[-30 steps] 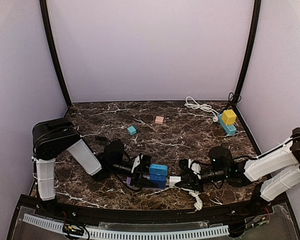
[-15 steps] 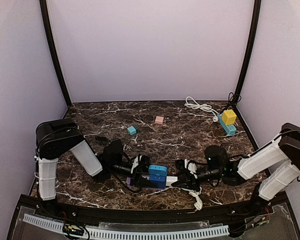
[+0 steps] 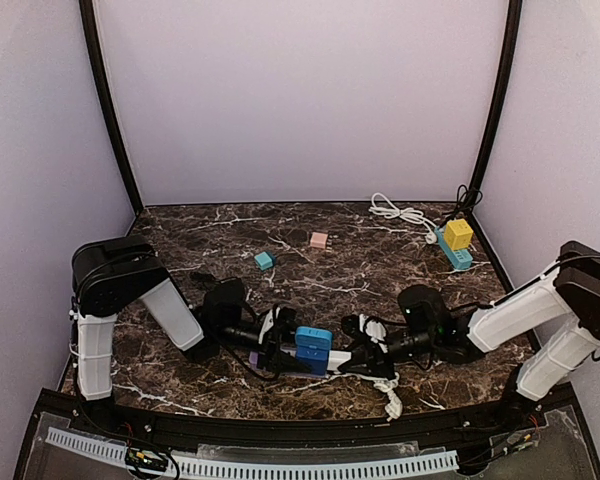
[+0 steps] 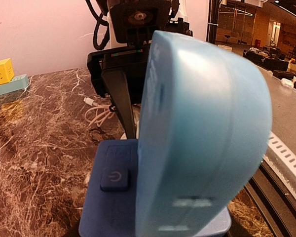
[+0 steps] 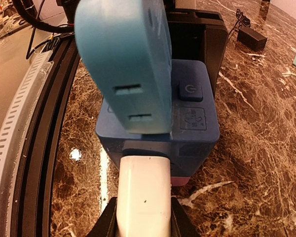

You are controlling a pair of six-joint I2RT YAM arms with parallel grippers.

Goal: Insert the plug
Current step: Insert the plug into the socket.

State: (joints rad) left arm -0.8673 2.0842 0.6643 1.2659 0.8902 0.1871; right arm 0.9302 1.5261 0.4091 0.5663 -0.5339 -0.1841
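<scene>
While the left gripper (image 3: 292,352) clasps the blue socket block (image 5: 192,133), the right gripper (image 5: 144,224) pinches the white plug (image 5: 143,187) against its end.

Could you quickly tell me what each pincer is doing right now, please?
Left pincer: closed on the blue socket block.
Right pincer: closed on the white plug.

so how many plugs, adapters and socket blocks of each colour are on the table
yellow: 1, cube
pink: 1, block
light blue: 3, adapter, small block, strip
dark blue: 1, socket cube
white: 1, plug
black: 1, power brick
purple: 1, block
total: 9
</scene>
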